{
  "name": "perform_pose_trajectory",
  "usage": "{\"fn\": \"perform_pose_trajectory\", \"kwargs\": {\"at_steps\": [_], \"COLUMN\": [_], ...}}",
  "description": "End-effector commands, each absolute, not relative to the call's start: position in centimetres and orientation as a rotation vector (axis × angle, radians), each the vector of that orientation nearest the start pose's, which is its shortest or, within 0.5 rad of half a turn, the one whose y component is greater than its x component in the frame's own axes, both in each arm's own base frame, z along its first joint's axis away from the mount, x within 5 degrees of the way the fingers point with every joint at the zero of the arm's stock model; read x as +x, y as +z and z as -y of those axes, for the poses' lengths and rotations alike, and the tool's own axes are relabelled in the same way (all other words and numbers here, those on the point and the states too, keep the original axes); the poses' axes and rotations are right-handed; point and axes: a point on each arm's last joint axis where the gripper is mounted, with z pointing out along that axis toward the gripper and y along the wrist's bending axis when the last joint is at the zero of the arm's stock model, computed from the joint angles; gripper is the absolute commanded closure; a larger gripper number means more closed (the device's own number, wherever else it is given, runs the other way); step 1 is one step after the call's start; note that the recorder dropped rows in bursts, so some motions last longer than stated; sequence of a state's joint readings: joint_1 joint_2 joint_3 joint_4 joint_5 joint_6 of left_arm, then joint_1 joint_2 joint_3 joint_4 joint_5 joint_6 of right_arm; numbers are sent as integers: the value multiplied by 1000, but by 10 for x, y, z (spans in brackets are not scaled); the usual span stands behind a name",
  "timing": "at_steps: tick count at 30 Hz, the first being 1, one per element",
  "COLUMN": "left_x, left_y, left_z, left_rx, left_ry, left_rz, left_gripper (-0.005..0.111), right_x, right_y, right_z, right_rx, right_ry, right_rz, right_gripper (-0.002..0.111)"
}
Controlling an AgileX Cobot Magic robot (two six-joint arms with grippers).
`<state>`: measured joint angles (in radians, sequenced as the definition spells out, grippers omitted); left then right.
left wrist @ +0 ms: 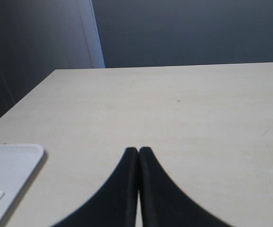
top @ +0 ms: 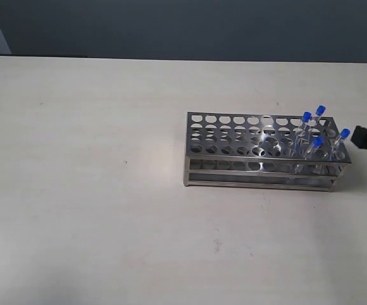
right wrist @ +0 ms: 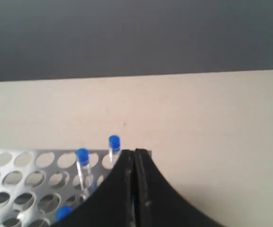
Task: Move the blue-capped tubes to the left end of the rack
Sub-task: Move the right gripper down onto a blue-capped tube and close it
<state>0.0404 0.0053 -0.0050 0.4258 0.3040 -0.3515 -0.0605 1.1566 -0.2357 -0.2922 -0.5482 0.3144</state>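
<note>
Blue-capped tubes (top: 318, 142), four counted, stand roughly upright in holes at the right end of the rack (top: 234, 170), spread over its rows. Rack sits on pale table (top: 94, 190), one long side facing the exterior camera. Right gripper (right wrist: 134, 152) hangs just beyond the rack's right end, jaws pressed together, gripping nothing. Left gripper (left wrist: 138, 150) likewise closed and empty above the table; its place from the rack cannot be told. White tray (left wrist: 8, 165) corner lies close by.
</note>
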Motion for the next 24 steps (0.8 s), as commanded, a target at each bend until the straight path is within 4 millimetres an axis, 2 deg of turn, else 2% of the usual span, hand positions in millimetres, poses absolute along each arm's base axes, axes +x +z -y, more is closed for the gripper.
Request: {"fn": "perform_pose_trajectory", "kwargs": {"at_steps": [1, 3, 4, 7, 8, 16, 20, 24], "left_x": [54, 54, 54, 54, 54, 54, 54, 54], "left_y": [190, 190, 190, 190, 190, 190, 190, 190], "left_z": [-13, -13, -13, -13, -13, -13, -13, -13], "left_rx": [-69, -69, -69, -69, -69, -70, -70, -70], "left_ry": [176, 176, 176, 176, 176, 176, 176, 176], "left_rz": [-1749, -1749, -1749, -1749, -1749, -1751, -1751, -1751], "left_gripper": [106, 106, 106, 106, 106, 106, 106, 106], "right_x": [197, 198, 198, 200, 200, 208, 226, 236], "right_y": [185, 181, 178, 177, 177, 167, 160, 158], "right_z": [-12, -13, -14, -14, -14, -8, -6, -6], "right_rx": [-110, -143, -144, -157, -157, -133, -123, -122], "right_ry": [217, 223, 225, 226, 226, 147, 146, 148], "right_rz": [-1925, -1949, -1961, -1959, -1959, -1956, -1962, -1970], "right_gripper": [109, 103, 96, 65, 63, 63, 63, 63]}}
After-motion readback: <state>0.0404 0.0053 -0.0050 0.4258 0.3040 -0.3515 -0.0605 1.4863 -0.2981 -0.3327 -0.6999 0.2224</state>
